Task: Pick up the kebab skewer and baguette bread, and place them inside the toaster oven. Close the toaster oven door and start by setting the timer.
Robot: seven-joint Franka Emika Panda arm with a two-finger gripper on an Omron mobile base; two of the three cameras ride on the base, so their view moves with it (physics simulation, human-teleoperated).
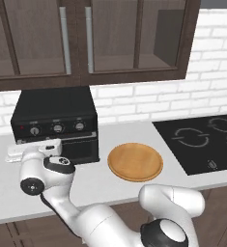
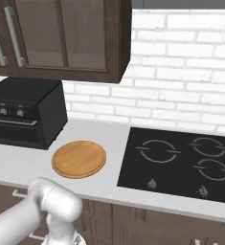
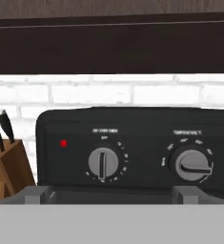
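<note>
The fingers [image 3: 111, 193] are seen spread wide, with nothing between them; two grey fingertips [image 3: 37, 194] rise at the bottom of the hand view, level with the lower edge of the toaster oven's control panel. Directly ahead of the fingers, two round knobs are shown: the timer knob [image 3: 103, 162] with its pointer vertical, and a second knob [image 3: 193, 165] to its right. One red indicator light [image 3: 63, 143] is lit left of the timer knob. At the left edge, one wooden knife block [image 3: 6, 169] holding dark-handled knives is seen just beside the oven.

In the left base view, the hand [image 1: 37, 150] is held in front of the toaster oven [image 1: 54, 123], at the left end of its front. Three knobs are counted in a row across the panel. The toaster oven door [image 1: 78, 147] is shown shut and upright. Neither skewer nor baguette can be made out through it.

One round wooden plate [image 1: 135, 161] lies bare on the white bench [image 1: 182, 185], between the oven and one black cooktop [image 1: 204, 140]. Three burner rings are counted on the cooktop in the right base view. Two glass-fronted cabinet doors [image 1: 86, 36] hang above the oven.
</note>
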